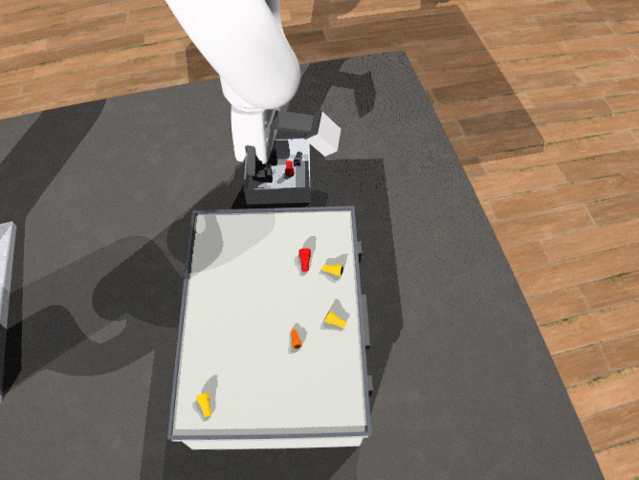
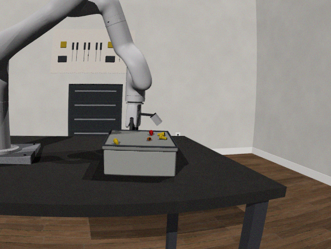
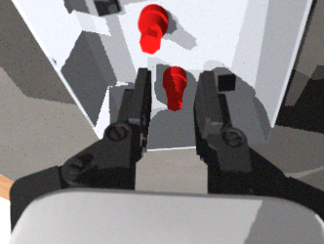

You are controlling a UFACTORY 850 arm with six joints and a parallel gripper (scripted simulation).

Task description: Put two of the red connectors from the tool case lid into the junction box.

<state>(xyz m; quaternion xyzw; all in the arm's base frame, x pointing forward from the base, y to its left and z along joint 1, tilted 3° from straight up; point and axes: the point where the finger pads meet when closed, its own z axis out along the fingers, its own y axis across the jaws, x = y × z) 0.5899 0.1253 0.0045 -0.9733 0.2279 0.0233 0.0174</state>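
Junction box [image 2: 133, 130] hidden behind tool case [image 2: 139, 161].

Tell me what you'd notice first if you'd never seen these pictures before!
The big white arm reaches down over the little junction box, where two bright red connectors lie, one between the open gripper fingers without touching them. Next to the box, the pale lid of the tool case is dotted with one more red connector, an orange one and three yellow ones.
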